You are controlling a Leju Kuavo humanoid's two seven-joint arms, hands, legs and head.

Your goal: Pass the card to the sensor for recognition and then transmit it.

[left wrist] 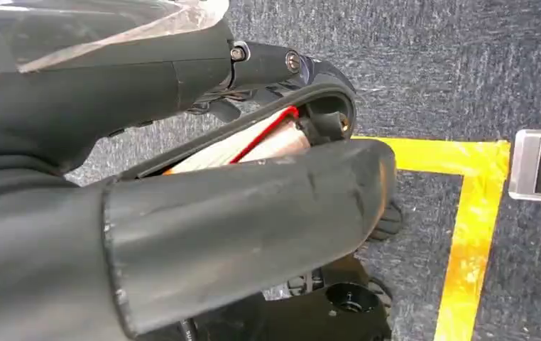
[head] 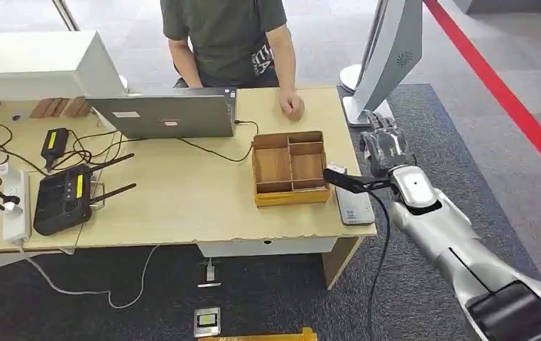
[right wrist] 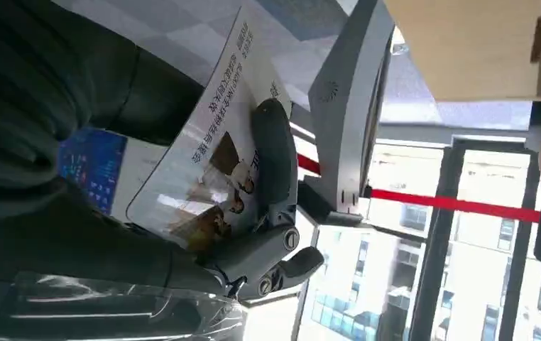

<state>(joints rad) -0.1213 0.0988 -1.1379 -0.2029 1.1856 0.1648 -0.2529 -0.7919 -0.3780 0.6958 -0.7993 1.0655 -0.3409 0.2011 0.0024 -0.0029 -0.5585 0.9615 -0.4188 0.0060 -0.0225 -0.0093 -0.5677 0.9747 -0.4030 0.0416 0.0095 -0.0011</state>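
Right hand carrying card, raised off the desk's right end.

Right hand [head: 385, 145] pinches a glossy printed rectangular card [right wrist: 214, 153], thumb and fingers clamped across its face, probably to keep it flat for reading. Flat grey rectangular sensor pad [head: 353, 204] lies on the light wooden desk [head: 182, 199], at about 7 o'clock from the hand; shallow wooden divided tray [head: 290, 168] just beside it at 10 o'clock. A seated person's hand [head: 291, 105] rests near the tray. Left hand [left wrist: 204, 213] hangs over carpet; grip cannot be told.

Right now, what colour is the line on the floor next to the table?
Yellow. The floor line shows best in the left wrist view, running across the carpet.
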